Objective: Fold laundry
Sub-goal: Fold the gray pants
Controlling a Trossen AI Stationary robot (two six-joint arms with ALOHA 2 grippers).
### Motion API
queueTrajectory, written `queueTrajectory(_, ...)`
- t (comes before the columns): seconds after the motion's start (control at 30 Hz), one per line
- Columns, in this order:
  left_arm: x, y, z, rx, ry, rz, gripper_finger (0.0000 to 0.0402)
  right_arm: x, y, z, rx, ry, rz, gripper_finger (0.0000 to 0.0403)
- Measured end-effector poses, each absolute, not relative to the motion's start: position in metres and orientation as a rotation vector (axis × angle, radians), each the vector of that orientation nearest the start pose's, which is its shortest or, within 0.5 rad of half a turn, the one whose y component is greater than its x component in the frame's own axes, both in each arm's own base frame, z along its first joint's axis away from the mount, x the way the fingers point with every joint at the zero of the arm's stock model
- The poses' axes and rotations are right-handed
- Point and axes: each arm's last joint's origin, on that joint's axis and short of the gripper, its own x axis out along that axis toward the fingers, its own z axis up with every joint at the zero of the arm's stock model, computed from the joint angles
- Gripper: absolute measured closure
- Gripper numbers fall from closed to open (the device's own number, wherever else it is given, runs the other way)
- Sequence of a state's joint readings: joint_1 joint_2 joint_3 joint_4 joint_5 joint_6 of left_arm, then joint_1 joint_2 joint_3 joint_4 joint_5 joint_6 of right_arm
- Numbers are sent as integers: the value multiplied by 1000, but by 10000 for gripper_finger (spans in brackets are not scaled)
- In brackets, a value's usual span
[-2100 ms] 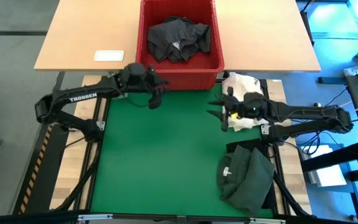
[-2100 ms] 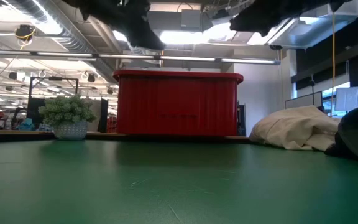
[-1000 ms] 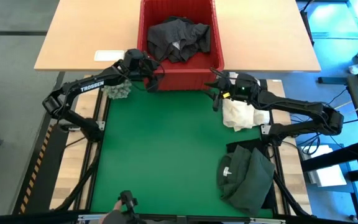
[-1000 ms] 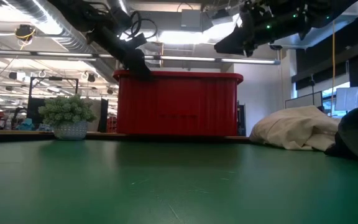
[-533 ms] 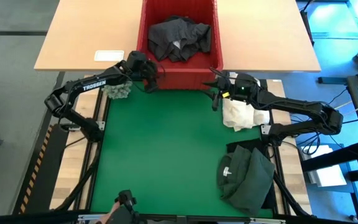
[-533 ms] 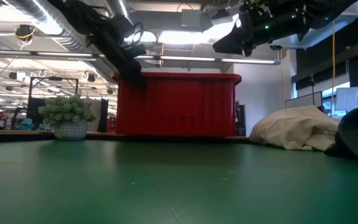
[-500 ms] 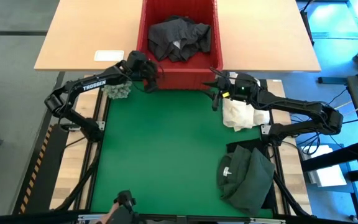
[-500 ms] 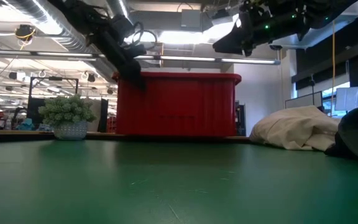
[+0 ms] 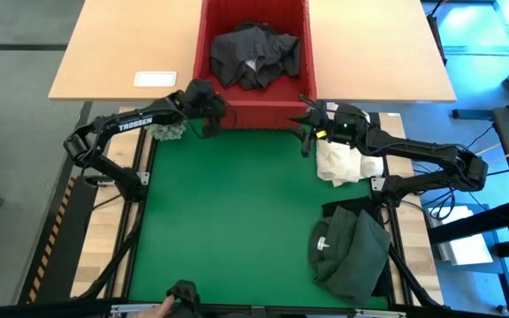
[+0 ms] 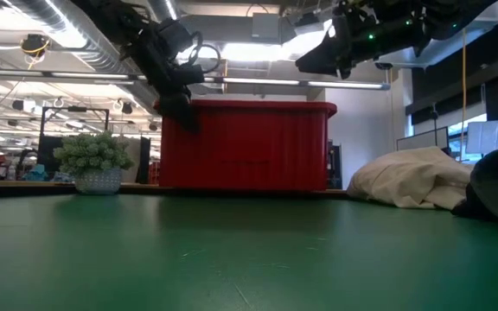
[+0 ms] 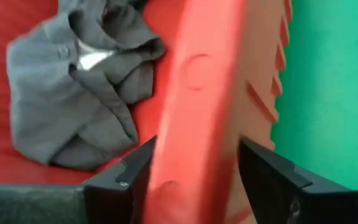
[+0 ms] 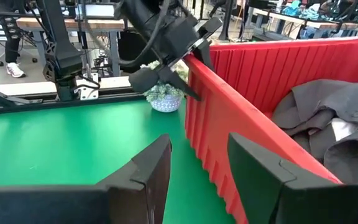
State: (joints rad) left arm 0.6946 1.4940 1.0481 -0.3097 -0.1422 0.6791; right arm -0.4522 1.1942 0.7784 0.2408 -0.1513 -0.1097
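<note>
Laundry: a crumpled dark grey garment (image 9: 254, 55) lies inside the red basket (image 9: 208, 35), and a dark green garment (image 9: 352, 254) lies heaped on the green mat (image 9: 228, 221), well apart from the basket toward the mat's near right corner. Between that heap and the basket, a cream-white cloth heap (image 9: 343, 159) lies just off the basket's right front corner. Left gripper (image 9: 208, 122): at the basket's left front corner, its fingers (image 11: 123, 180) astride the basket's front wall, one inside and one outside; the left wrist view is blurred, so they appear close to the wall, but contact cannot be confirmed. Right gripper (image 9: 305, 134): raised beside the basket's right front corner, above the white cloth, fingers (image 12: 135, 180) spread and holding nothing. A small potted plant (image 10: 93, 162) stands just left of the basket.
</note>
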Motion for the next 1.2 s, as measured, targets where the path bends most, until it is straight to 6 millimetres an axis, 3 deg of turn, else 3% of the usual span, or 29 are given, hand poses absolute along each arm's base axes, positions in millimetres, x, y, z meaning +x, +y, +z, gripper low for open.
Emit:
queueTrajectory(0.4, 274, 152, 248, 552, 1038, 494, 216, 249, -117, 341, -177, 59, -314, 244)
queueTrajectory(0.6, 282, 119, 243, 524, 1080, 407, 216, 268, -127, 348, -179, 163, -335, 244)
queueTrajectory(0.87, 290, 78, 237, 486, 1097, 326, 211, 290, -170, 335, -133, 418, -386, 235)
queueTrajectory(1.2, 294, 51, 236, 438, 1079, 330, 206, 285, -251, 334, -69, 530, -590, 145)
